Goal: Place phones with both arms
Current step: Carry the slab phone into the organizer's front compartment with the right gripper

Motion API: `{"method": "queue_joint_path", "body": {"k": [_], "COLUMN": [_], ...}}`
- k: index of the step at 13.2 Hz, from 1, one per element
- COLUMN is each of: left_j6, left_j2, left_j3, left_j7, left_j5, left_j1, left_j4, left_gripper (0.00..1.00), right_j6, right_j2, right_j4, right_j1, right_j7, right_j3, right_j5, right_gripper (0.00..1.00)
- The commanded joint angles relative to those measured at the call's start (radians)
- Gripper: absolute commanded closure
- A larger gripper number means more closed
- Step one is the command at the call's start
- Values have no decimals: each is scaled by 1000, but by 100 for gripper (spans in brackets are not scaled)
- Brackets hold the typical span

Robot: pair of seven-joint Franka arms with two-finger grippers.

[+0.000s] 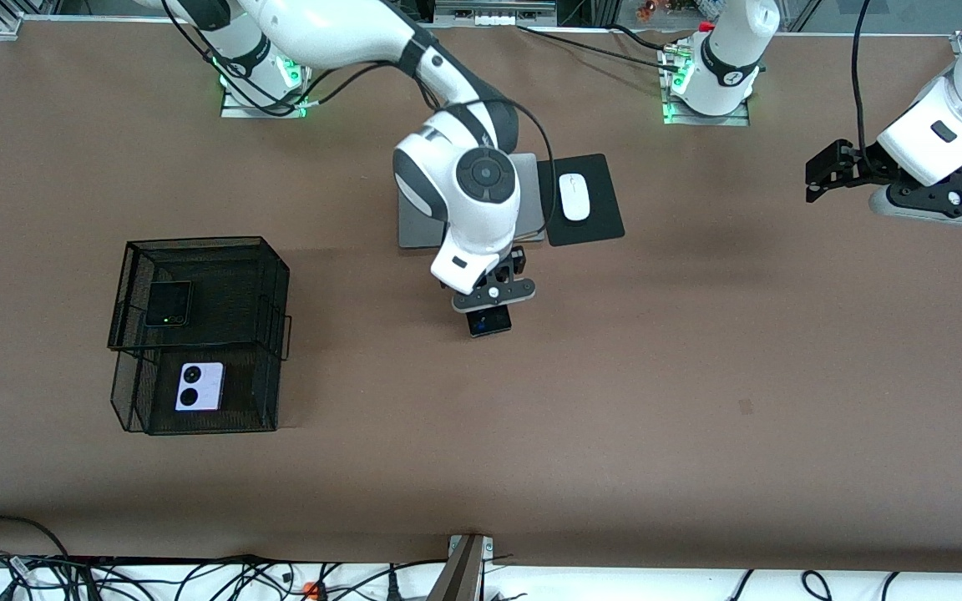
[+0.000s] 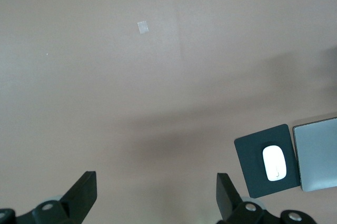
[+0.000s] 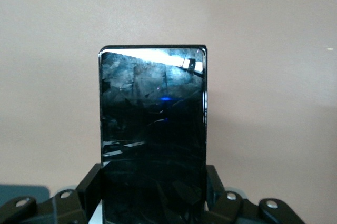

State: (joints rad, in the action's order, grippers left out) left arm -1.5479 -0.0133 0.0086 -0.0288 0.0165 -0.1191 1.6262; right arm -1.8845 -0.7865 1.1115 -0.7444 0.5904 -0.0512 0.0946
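Jaws of the right gripper (image 1: 491, 313) are clenched on the long black phone (image 3: 152, 129), holding it by its long edges with most of its glossy face sticking out past the fingertips; from my station it hangs over bare bench (image 1: 615, 434) about mid-table, just nearer the front camera than the grey laptop (image 1: 414, 225).

Working outward from the camera: the wire basket (image 1: 197, 334) sits toward the right arm's end of the bench. Its nearer compartment holds the lavender-white phone (image 1: 199, 386), lying flat; the farther compartment holds the small squarish black phone (image 1: 169, 303).

Farther up sit the laptop and, beside it, the white mouse (image 1: 574, 196) on its black pad (image 1: 585, 200).

Over the left arm's end, the left gripper (image 2: 155, 195) waits with jaws spread wide and nothing between them.

My judgement: I am carrying the last phone to the basket. To do it well I would travel high enough to pass over the wire rim, keep the slab level, and lower it into a compartment without landing on a phone already inside before releasing.
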Motion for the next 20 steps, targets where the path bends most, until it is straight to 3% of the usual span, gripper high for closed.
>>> {"method": "queue_joint_path", "body": {"k": [1,3,5,7,9,12,13,15,20], "left_j6": [23,23,25,25,25,25,26,43,45], "left_j2": [13,13,13,13,13,12,12,9,30], "left_j3": [2,2,2,2,2,-2,-7,-18,-18], "left_j7": [4,4,3,4,4,6,4,-2,-3], "left_j5": [-15,-15,-15,-15,-15,-13,-13,-12,48], "left_j1": [-5,-7,-7,-7,-7,-8,-8,-8,-8], "left_j4": [-31,-31,-31,-31,-31,-32,-32,-32,-75], "left_gripper": [0,0,0,0,0,0,0,0,0], "right_j6": [106,179,133,76,-6,-94,-119,-210,-271], "right_j2": [102,188,304,428,541,609,604,581,511], "right_j4": [4,91,261,443,616,773,812,907,941], "right_j1": [17,40,45,51,51,54,65,79,73], "right_j7": [13,-48,-162,-306,-485,-677,-763,-814,-779], "right_j3": [10,80,196,325,454,611,658,676,645], "right_j5": [14,14,-18,-105,-122,-144,-214,-312,-332], "right_gripper": [100,100,100,100,100,100,100,100,100]}}
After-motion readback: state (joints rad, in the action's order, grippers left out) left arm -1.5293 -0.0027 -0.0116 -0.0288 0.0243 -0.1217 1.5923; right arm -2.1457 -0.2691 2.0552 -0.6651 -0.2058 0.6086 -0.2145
